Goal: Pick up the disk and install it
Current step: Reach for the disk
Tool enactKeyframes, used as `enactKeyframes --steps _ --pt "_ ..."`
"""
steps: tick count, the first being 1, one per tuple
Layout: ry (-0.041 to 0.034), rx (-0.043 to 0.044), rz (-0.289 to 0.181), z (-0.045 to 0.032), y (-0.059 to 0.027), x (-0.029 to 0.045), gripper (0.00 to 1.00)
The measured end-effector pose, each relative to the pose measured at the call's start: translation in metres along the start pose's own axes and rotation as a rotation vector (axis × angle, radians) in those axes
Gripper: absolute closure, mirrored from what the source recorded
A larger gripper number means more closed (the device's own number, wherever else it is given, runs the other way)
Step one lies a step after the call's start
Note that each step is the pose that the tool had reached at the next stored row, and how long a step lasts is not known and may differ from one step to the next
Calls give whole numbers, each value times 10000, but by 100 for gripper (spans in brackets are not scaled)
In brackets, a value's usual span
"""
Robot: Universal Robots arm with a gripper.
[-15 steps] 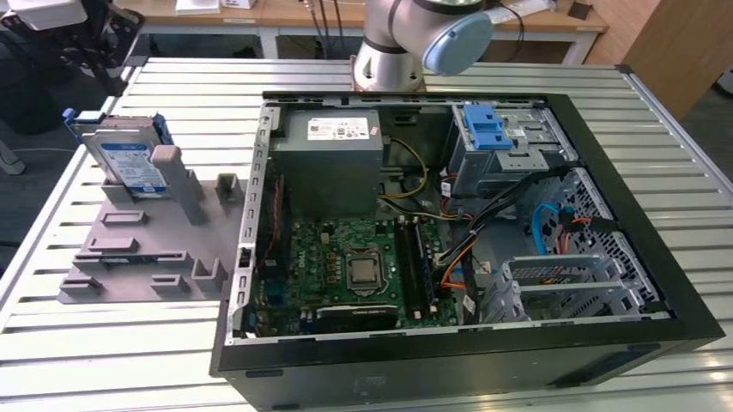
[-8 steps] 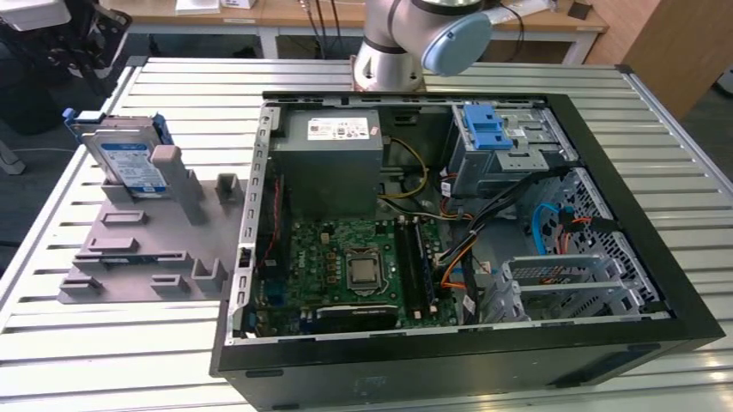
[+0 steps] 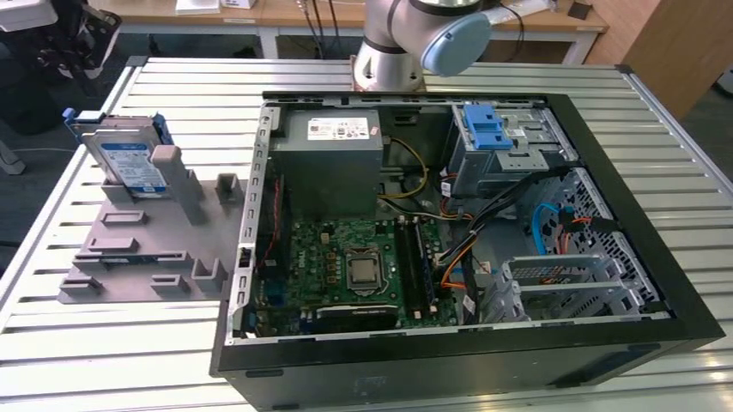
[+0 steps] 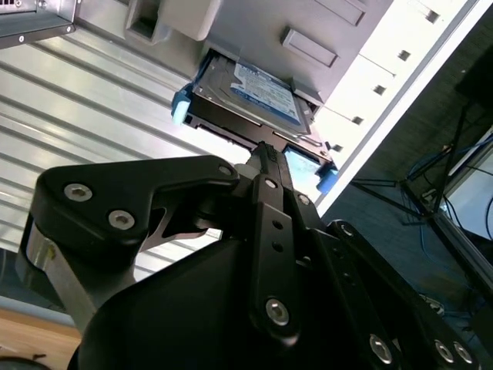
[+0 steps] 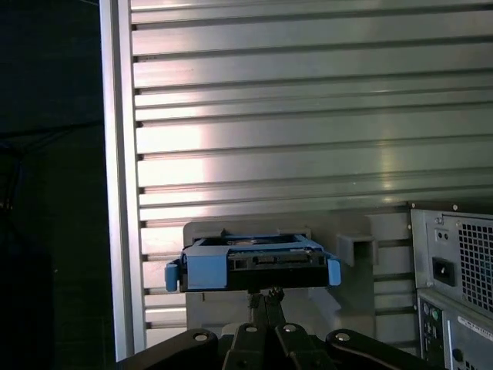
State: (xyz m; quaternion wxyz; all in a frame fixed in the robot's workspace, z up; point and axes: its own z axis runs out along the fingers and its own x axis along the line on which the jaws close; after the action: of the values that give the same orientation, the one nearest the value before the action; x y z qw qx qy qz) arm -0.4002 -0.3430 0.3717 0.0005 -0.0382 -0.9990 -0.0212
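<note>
The disk (image 3: 124, 159) is a silver hard drive with a blue-banded white label and blue rails. It stands on edge in a slot of the grey fixture (image 3: 149, 257), at the exterior view's left, beside the open computer case (image 3: 641, 249). In both wrist views the disk (image 4: 258, 92) (image 5: 254, 266) lies just ahead of my gripper (image 4: 262, 150) (image 5: 263, 295). The black fingertips are drawn together, pointed at the disk's near edge, with nothing between them. I cannot tell whether they touch it.
The case lies on its side on a slatted metal table (image 3: 172, 94), showing the green motherboard (image 3: 343, 257), a grey power supply (image 3: 332, 159), a drive cage with a blue latch (image 3: 493, 133) and a metal bay (image 3: 561, 283). The arm's base (image 3: 390, 60) stands behind the case.
</note>
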Motion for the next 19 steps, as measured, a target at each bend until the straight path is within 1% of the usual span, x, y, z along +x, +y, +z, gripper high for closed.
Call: enactKeyframes --steps 11,19 --pt "2 0 0 7 -9 115 89" --pt "2 0 0 14 -17 215 89"
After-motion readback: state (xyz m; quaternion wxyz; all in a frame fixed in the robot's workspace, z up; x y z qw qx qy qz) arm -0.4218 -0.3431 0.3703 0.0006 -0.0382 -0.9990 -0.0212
